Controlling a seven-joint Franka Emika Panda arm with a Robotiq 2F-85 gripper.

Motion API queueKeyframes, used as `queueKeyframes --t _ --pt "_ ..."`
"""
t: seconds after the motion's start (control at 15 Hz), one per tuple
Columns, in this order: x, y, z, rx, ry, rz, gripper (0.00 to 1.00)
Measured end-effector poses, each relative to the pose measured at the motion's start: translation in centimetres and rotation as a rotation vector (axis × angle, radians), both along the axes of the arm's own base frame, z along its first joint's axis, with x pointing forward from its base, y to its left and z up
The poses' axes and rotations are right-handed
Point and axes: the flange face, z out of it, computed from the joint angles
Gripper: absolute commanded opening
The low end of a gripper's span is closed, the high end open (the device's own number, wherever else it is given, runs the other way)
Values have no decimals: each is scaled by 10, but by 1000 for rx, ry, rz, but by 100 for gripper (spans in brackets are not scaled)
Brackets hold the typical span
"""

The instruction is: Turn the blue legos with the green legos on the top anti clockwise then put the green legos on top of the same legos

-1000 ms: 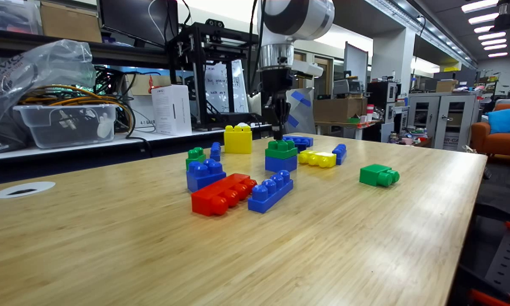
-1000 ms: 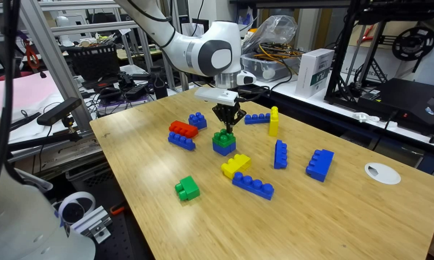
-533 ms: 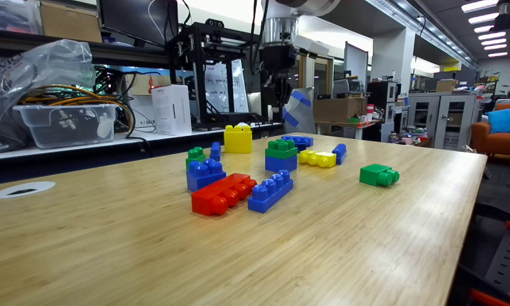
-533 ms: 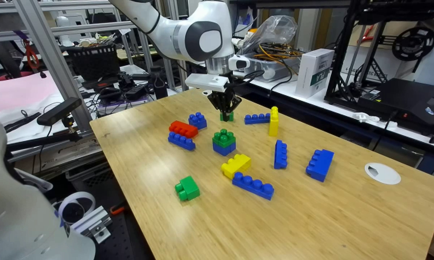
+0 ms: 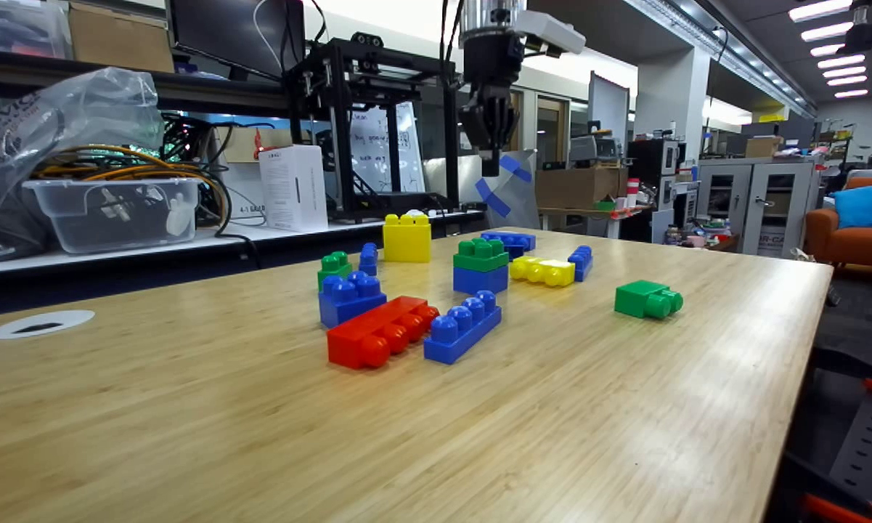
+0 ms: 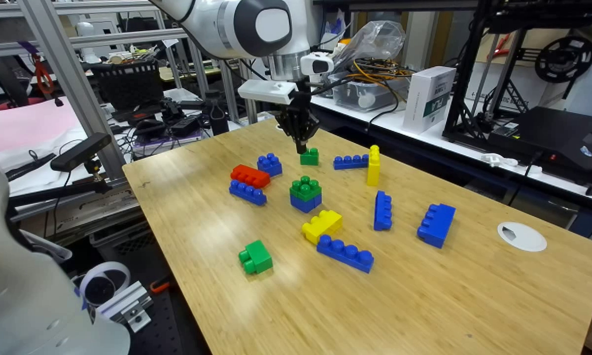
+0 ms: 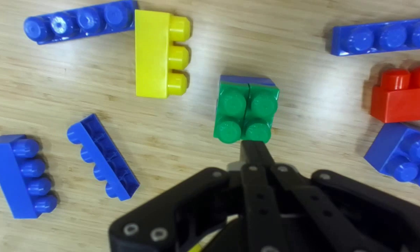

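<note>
A short blue brick [image 5: 481, 280] stands mid-table with green studded pieces [image 5: 481, 254] seated on top. The same stack shows in an exterior view, its green top [image 6: 305, 188] over the blue base [image 6: 305, 203]. In the wrist view the green top [image 7: 246, 108] has a seam down its middle, with blue showing along one edge. A stubby blue brick [image 6: 269, 164] stands apart beside the red brick. A loose green brick [image 6: 255, 257] lies on its side; another [image 6: 309, 157] stands upright. My gripper [image 7: 253, 144] is shut and empty, raised above the table and apart from the stack.
A red brick [image 6: 250, 176] and a long blue brick [image 6: 247, 192] lie beside the stack. A yellow brick [image 6: 322, 226] lies against a blue one [image 6: 345, 254]. An upright yellow brick [image 6: 373, 166] and further blue bricks [image 6: 383, 211] stand around. The table edge [image 5: 791, 407] drops off.
My gripper has risen from the top of the green-and-blue stack and moved away from it, staying shut. The stack and other bricks stay in place.
</note>
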Motion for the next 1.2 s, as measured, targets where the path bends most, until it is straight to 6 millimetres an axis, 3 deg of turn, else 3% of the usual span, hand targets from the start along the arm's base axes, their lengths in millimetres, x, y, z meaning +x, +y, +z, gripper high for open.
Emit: queueKeyframes --t 0.07,0.2,0.4,0.8,1.2 --pt "-3 -1 7 -3 4 -8 26" --pt "-9 -2 18 -10 12 -19 33" --pt "-18 -3 30 -18 20 -20 55" --pt "-32 -6 31 -19 40 -28 96" --pt "-44 -9 25 -24 56 -30 100"
